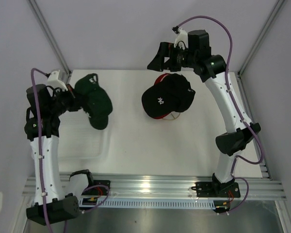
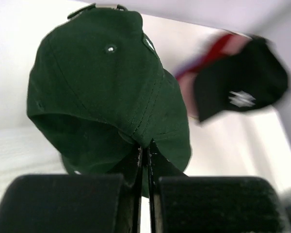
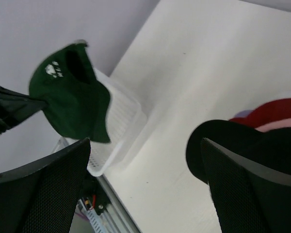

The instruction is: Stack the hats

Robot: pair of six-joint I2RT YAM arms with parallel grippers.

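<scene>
We find the left fingers (image 2: pixel 145 160) pressed together on a fold of fabric at the edge of the dark green cap (image 2: pixel 106 87), with almost no gap between them. The cap hangs from that pinch, clear of the table (image 1: pixel 150 141), a small eyelet and a metal strap buckle facing the left wrist camera. From above, it sits at the left side of the table, over the far part of the white tray (image 1: pixel 106 145); its white logo shows in the right wrist view.

The right fingers (image 1: pixel 157 57) are spread wide and hold nothing. They hover above the far edge of the table, just behind the pile of caps.

That pile stands near the middle of the table, well apart from the green cap. We see the black cap (image 1: pixel 167 97) with its white logo on top. Under it, the right wrist view shows a red cap (image 3: pixel 271 111) and a pink cap (image 3: pixel 281 125) peeking out at the edge.
</scene>
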